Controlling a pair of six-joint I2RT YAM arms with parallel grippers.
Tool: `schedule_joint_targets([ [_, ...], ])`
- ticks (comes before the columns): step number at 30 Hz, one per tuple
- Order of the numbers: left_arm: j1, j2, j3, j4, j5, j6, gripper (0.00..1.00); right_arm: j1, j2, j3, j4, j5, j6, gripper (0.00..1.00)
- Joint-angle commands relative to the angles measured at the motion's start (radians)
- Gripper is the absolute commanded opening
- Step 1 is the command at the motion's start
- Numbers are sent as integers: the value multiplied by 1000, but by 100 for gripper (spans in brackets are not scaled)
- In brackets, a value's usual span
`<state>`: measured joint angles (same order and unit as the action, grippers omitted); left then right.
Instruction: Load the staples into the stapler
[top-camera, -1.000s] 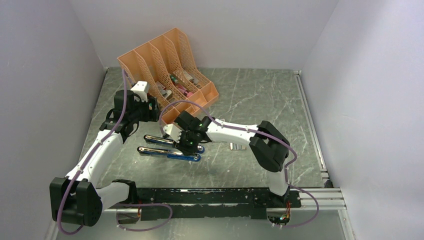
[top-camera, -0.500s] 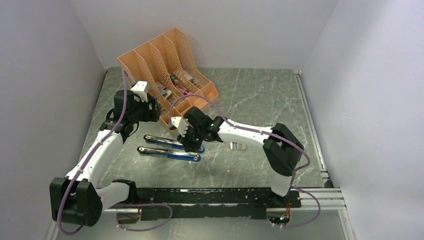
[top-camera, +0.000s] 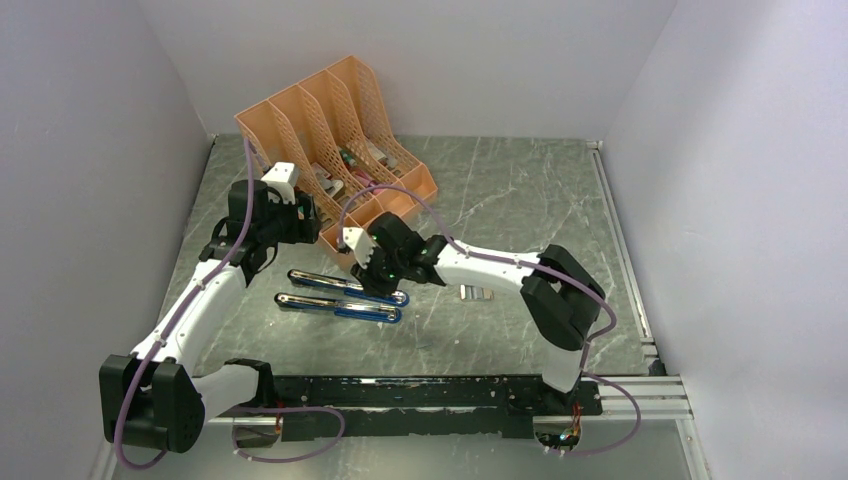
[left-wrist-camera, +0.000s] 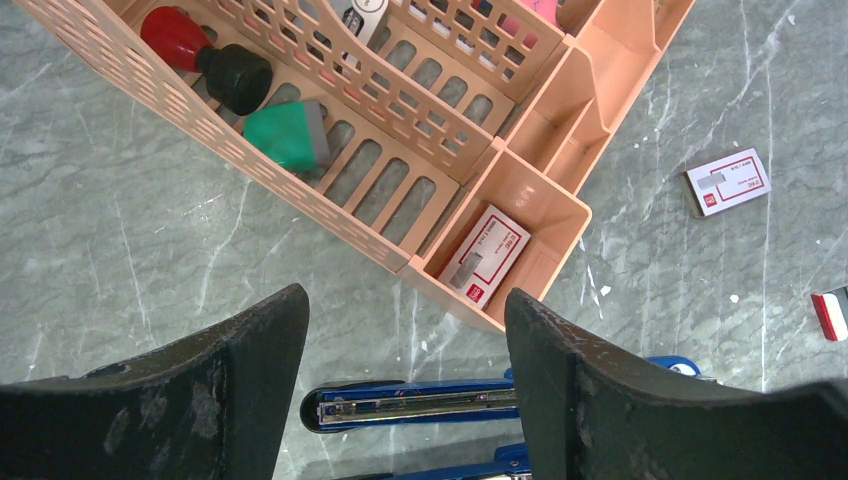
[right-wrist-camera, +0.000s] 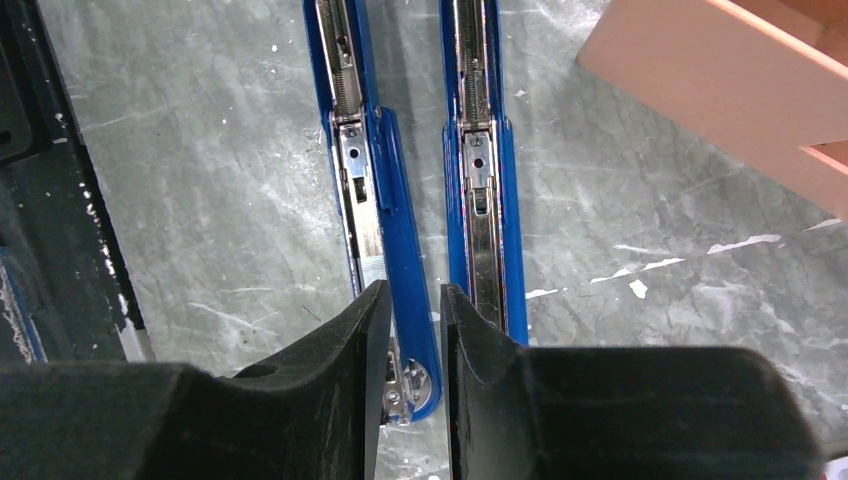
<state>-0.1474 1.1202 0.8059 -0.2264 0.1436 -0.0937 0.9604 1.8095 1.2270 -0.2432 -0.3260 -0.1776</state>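
**Two blue-and-chrome metal staplers splayed open, small flat silvery-grey block of staples loose to their right**

Top view, mid-frame: two staplers flat and roughly parallel on grey marbled tabletop, staples well clear of them. Right gripper over the staplers' right ends, fingers nearly together with a slim gap, gripping nothing. Left gripper spread wide, empty, above the front corner of peach lattice plastic desk organiser. Inside its slots, upper left of left wrist view: red-and-black knobbed object, green-and-grey block. In low front compartment: white-and-red cardboard box. Second white-and-red box loose on tabletop, right of frame.
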Motion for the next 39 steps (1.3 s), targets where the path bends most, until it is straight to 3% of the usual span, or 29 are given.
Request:
schedule_joint_targets([
  [1,9,-17,-2,4,-2,3,76,9,21,-22,46,-5,4,29],
  [9,8,-17,-1,4,7,3,76,9,-24,-83,100,34,42,29],
  [27,8,-14,-1,3,3,3,76,37,14,-77,112,84,-48,60],
  [39,9,-14,-1,2,2,3,76,46,28,-72,96,136,-61,65],
])
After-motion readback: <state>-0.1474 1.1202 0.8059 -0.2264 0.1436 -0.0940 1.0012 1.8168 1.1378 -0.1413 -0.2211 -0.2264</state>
